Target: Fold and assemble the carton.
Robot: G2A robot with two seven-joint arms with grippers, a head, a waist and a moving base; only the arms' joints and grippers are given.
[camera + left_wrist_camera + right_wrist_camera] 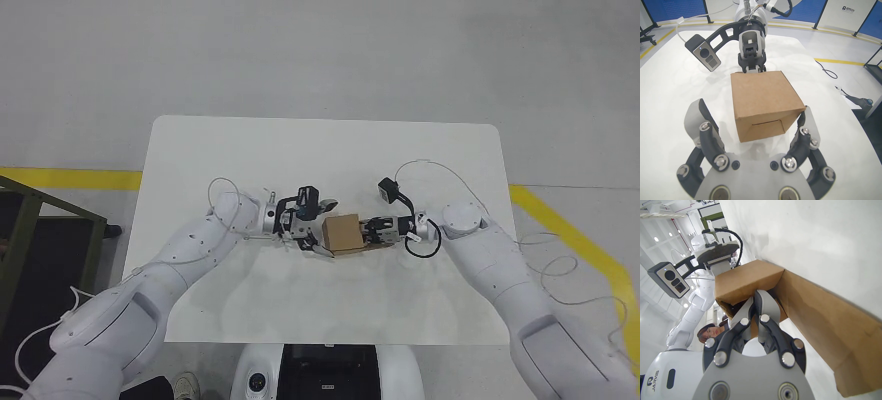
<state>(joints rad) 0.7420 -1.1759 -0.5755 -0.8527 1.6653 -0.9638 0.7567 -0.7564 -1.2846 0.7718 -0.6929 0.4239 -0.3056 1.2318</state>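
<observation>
A brown carton (342, 233) lies on the white table (300, 150) between my two grippers. In the left wrist view the carton (762, 102) shows a closed end with a slit. My left gripper (751, 106) is open around that end, and one of its fingers (807, 117) touches the carton's corner. The right gripper (753, 69) sits at the carton's far end. In the right wrist view my right gripper (755, 293) is shut, its tips pinched on the edge at the open end of the carton (745, 279). A long flap (829, 323) runs along the table.
Bare table surface lies all round the carton, with the front edge (330, 343) close behind the arms. A thin white cable (440, 170) loops over the table beside the right arm.
</observation>
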